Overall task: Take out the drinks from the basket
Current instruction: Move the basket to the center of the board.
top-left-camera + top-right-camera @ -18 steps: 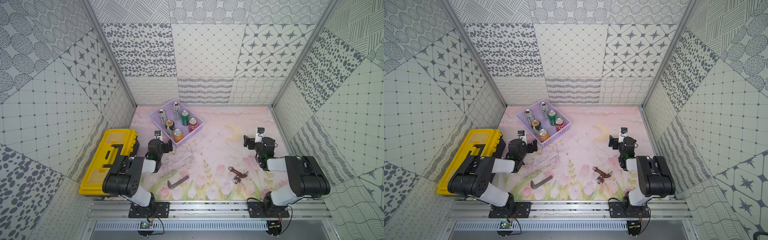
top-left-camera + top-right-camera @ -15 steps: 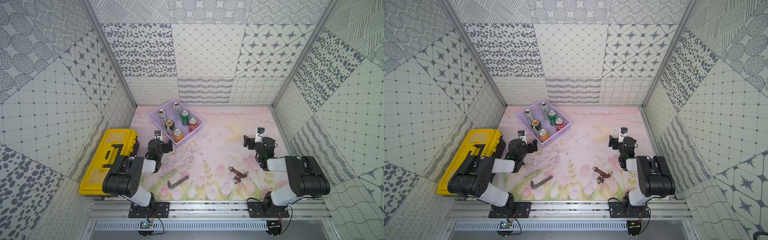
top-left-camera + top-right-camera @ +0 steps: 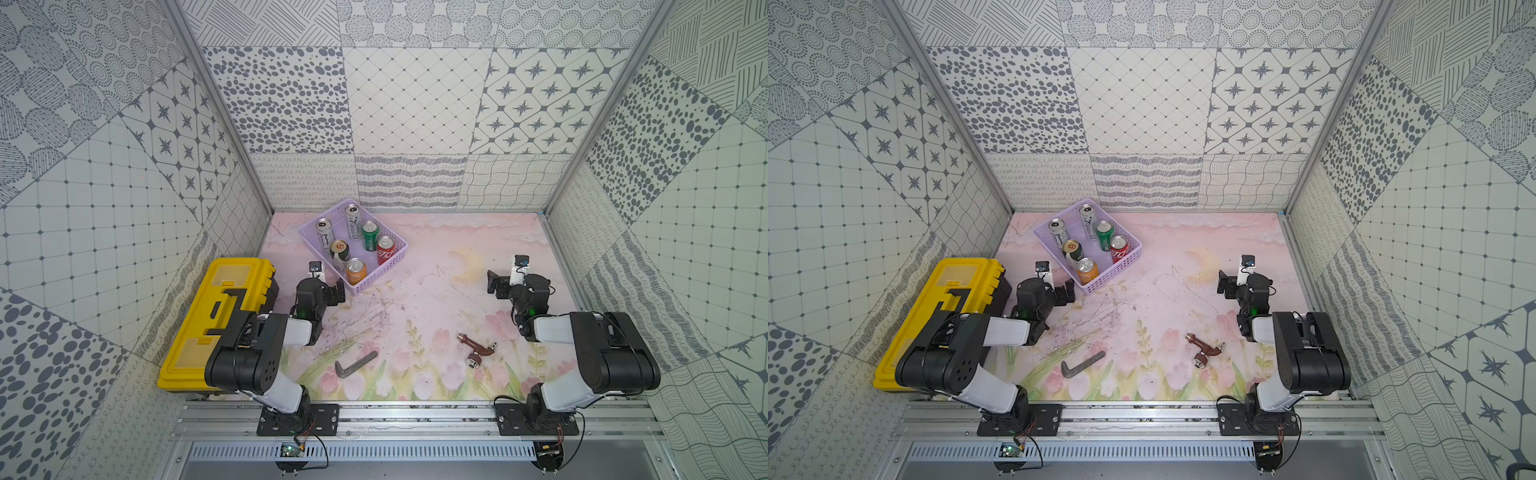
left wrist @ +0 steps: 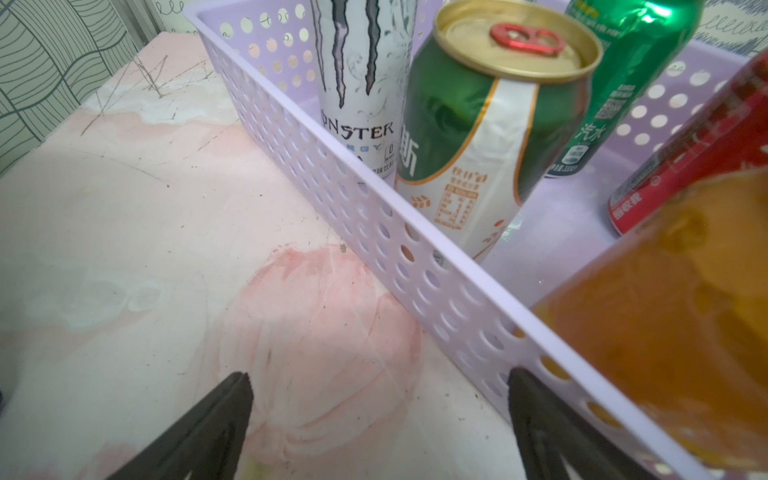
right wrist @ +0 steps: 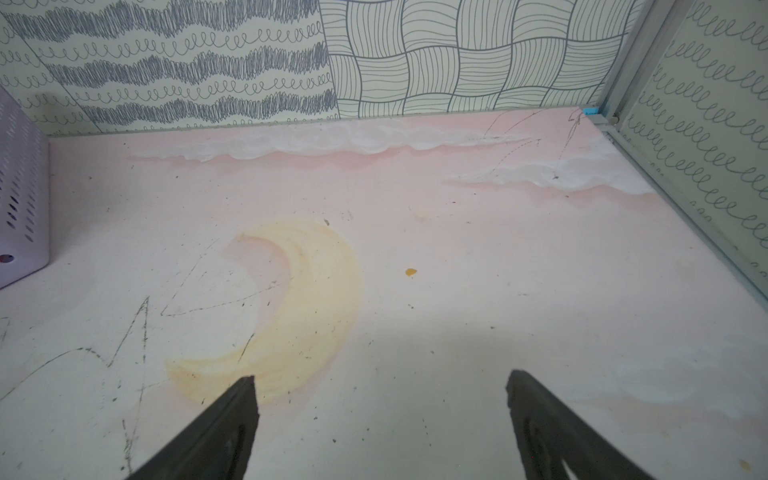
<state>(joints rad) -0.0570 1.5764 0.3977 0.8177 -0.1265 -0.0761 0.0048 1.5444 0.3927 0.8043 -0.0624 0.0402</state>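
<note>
Nearest my end of the table (image 3: 415, 299) lie a bent hex key (image 3: 355, 365) and a brown tap (image 3: 476, 351). Neither belongs to this job.

Beyond them, the left gripper (image 4: 378, 382) sits low, just outside the basket (image 3: 382, 272) near its nearest corner. Its jaws are spread wide and hold nothing. One finger is close to the perforated wall, but I cannot tell whether it touches. The yellow toolbox (image 3: 216, 320) lies outboard of that arm. The right gripper (image 5: 382, 382) is equally wide and empty, over bare table by the painted moon, well apart from the basket. I read that as space for setting cans down.

All six drinks are inside the basket, so nothing is out yet. Its long axis runs diagonally, from the back wall toward me and slanting to my right. The cans stand in two rows of three along it:
- **Left row:** the orange can (image 3: 356, 270), the dark green can (image 3: 339, 253) with a gold top, then a tall silver can (image 3: 325, 232).
- **Right row:** the red can (image 3: 385, 249), the green can (image 3: 369, 235), then the second silver can (image 3: 352, 220).

Each can is upright with its long axis vertical and its pull-tab up. The walls are shallow, so the upper bodies clear the rim. I judge that a side grip above the rim would work, with the orange can closest to the left arm.
</note>
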